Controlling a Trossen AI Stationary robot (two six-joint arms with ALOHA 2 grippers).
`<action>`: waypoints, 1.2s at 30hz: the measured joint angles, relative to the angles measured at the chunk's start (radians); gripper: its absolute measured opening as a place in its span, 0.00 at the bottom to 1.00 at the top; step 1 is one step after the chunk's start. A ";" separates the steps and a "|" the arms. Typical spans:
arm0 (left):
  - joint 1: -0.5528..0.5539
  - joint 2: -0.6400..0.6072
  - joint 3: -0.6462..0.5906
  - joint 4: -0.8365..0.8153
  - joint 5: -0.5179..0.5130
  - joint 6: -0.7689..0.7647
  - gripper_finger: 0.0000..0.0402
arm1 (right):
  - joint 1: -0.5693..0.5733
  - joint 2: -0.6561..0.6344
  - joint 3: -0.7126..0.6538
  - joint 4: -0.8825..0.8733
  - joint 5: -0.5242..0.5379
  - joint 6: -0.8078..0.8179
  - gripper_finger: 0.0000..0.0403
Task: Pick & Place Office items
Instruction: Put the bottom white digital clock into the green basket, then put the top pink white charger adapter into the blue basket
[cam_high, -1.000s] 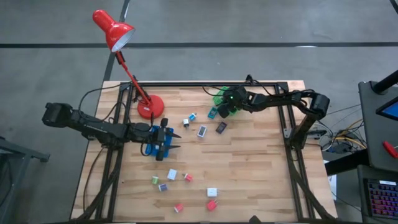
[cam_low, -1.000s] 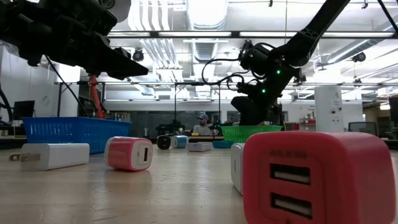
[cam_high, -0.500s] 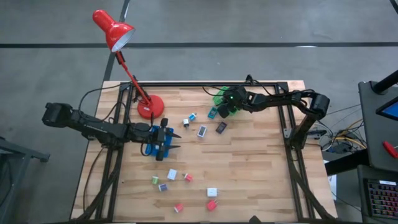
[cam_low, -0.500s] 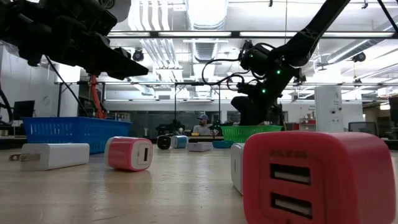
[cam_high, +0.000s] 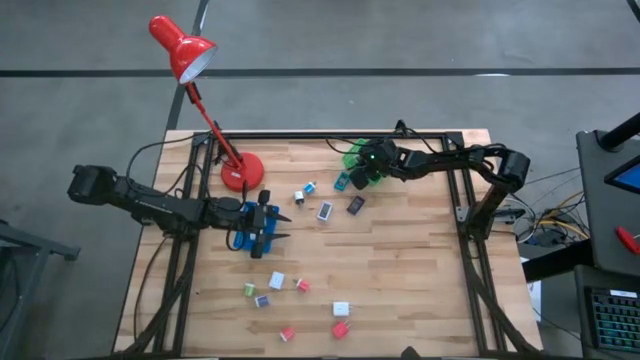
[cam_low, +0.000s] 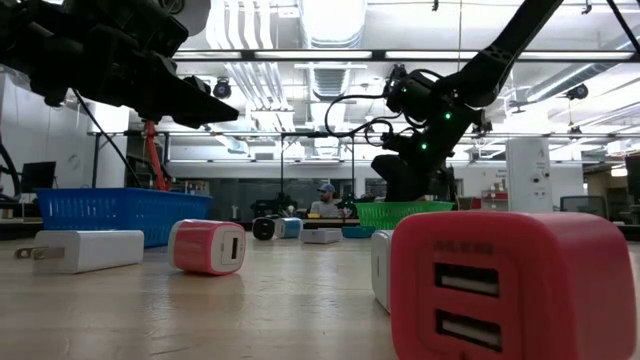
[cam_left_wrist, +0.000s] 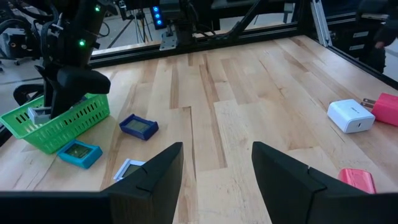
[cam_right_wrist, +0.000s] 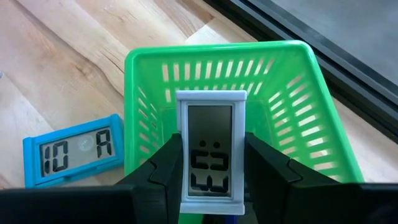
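My right gripper (cam_right_wrist: 211, 180) is shut on a small grey-framed clock (cam_right_wrist: 211, 152) inside the green basket (cam_right_wrist: 273, 81) at the table's far side; it also shows in the high view (cam_high: 362, 172). A teal clock (cam_right_wrist: 71, 152) lies flat on the table beside the basket. My left gripper (cam_left_wrist: 214, 174) is open and empty, above the blue tray (cam_high: 245, 228) at the table's left. Several cube-like chargers lie on the table's near part, among them white (cam_high: 277, 281), red (cam_high: 340, 329) and green (cam_high: 249, 289) ones. My right gripper pinches the grey clock by its two long side edges (cam_right_wrist: 184, 155) between its two fingers. The fingers come from above, pointing down into the basket, and lie along the clock's sides. The clock's display faces the wrist camera. Whether it rests on the basket's floor I cannot tell.
A red desk lamp (cam_high: 222, 150) stands with its base (cam_high: 241, 172) at the far left. A white-framed clock (cam_high: 325, 211) and a dark flat piece (cam_high: 356, 205) lie mid-table. A large red charger (cam_low: 510, 285) sits right before the low camera. A person (cam_low: 325, 203) sits far behind.
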 joint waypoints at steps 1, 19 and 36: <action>0.000 0.000 0.000 0.000 0.000 0.000 0.49 | 0.000 0.000 0.000 0.001 0.001 0.005 0.34; 0.000 0.000 0.000 0.000 0.000 0.003 0.49 | 0.052 0.003 -0.004 0.185 0.140 -0.059 0.65; 0.000 0.000 0.000 -0.016 0.000 0.001 0.49 | 0.302 0.002 -0.065 0.738 0.240 -0.358 0.64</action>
